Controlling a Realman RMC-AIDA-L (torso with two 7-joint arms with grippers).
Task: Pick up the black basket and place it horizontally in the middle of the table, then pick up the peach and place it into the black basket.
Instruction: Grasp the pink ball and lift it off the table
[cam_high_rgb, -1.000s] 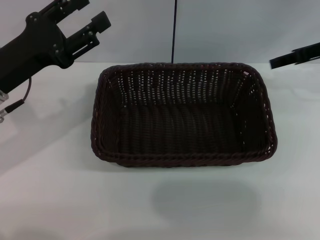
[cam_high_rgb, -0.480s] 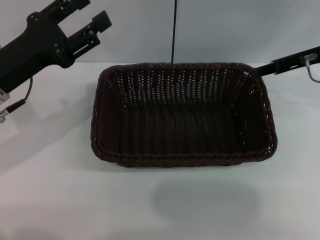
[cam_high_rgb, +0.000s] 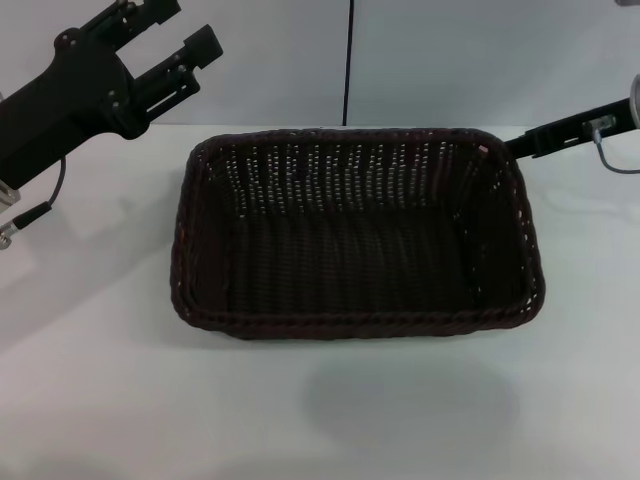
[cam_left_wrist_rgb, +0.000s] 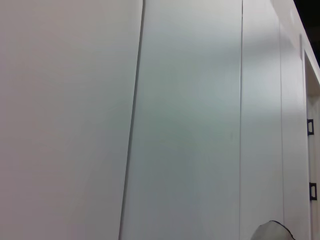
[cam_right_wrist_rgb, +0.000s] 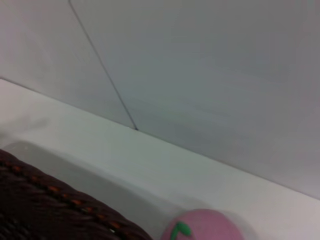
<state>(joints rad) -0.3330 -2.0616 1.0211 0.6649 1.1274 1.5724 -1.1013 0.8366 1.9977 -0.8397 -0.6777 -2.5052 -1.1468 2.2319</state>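
The black basket (cam_high_rgb: 355, 235) lies lengthwise across the middle of the white table (cam_high_rgb: 100, 380), and nothing shows inside it. My right gripper (cam_high_rgb: 520, 144) reaches in from the right, and its dark tip is at the basket's far right corner. The right wrist view shows a stretch of the basket's braided rim (cam_right_wrist_rgb: 55, 195) and, close beside it, the top of the pink peach (cam_right_wrist_rgb: 207, 227) with its green leaf mark. The peach does not show in the head view. My left gripper (cam_high_rgb: 188, 28) is open and empty, raised above the table's far left, apart from the basket.
A white wall with a dark vertical seam (cam_high_rgb: 349, 60) stands just behind the table's far edge. The left wrist view shows mostly wall panels (cam_left_wrist_rgb: 190, 120). Bare tabletop lies in front of the basket and to its left.
My right gripper has come in from the right to the basket's far right corner. The basket has shifted a little to the left. The left arm has not moved.
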